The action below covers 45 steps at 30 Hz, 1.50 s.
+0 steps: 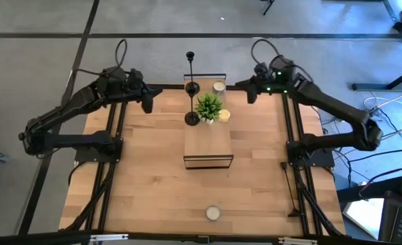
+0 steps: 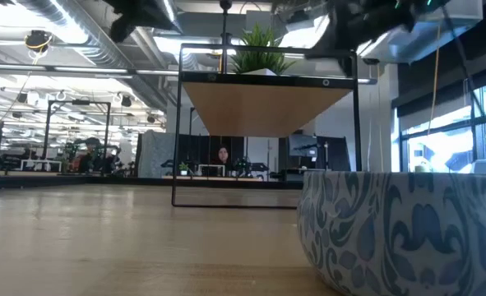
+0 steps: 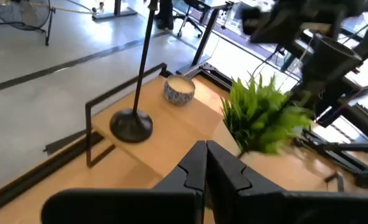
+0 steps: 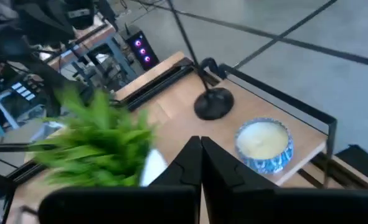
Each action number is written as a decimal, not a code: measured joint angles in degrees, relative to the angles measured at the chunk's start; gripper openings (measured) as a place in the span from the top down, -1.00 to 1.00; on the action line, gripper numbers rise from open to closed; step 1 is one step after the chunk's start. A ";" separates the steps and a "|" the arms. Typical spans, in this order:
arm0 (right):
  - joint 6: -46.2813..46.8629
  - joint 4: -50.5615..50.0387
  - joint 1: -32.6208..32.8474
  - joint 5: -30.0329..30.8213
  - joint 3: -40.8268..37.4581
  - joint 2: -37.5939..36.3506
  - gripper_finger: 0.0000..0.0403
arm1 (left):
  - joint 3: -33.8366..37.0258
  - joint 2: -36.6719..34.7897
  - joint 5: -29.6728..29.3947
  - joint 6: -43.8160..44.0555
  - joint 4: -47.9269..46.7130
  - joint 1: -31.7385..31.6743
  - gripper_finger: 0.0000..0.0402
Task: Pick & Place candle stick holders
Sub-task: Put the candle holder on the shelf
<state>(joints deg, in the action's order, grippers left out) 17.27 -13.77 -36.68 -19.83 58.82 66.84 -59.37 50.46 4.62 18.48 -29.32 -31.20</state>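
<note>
High view: nearest the front edge of the counter [image 1: 139,197], a small white candle [image 1: 213,213] sits alone; in the low view it fills the foreground as a blue-patterned cup [image 2: 399,226]. Farther back, mid-counter, stands a raised wooden shelf [image 1: 208,146] on a thin black frame. On its far half are a green potted plant [image 1: 209,105], one candle stick holder [image 1: 192,118] just left of the plant, and a second candle stick holder [image 1: 191,87] at the far left corner, its rod leaning out past the counter's back edge. A blue-patterned candle [image 1: 219,86] sits at the far right corner. The left hand [image 1: 148,104] and right hand [image 1: 252,95] hover near the back edge on either side of the shelf, both pinched tight and empty.
</note>
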 joint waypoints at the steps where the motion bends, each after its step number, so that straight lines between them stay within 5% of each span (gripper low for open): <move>1: -0.20 -1.96 0.73 0.61 1.42 -0.96 0.99 | 0.00 -0.98 0.06 -0.20 -1.20 0.06 0.99; 10: 3.30 -10.64 13.16 0.80 11.49 -5.31 0.99 | 0.00 -9.01 8.05 -0.66 -10.51 5.07 0.99; 18: 15.31 -11.25 32.53 1.75 12.39 -5.58 0.99 | 0.00 -11.47 17.86 3.42 -14.40 14.38 0.99; 30: 26.38 -0.23 57.28 15.77 12.42 -1.98 0.99 | 0.00 -10.00 15.96 12.24 -12.13 34.10 0.99; 39: 36.56 -0.76 67.22 16.24 12.42 3.43 0.99 | -0.02 -3.35 6.42 12.83 -2.92 46.93 0.99; 45: 50.21 -10.18 72.73 15.23 12.42 6.16 0.99 | -0.02 3.84 2.66 13.73 -0.65 53.61 0.99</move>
<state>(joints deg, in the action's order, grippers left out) 67.48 -23.95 36.05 -4.61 71.24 73.00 -59.40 54.30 7.27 32.21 -29.96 22.41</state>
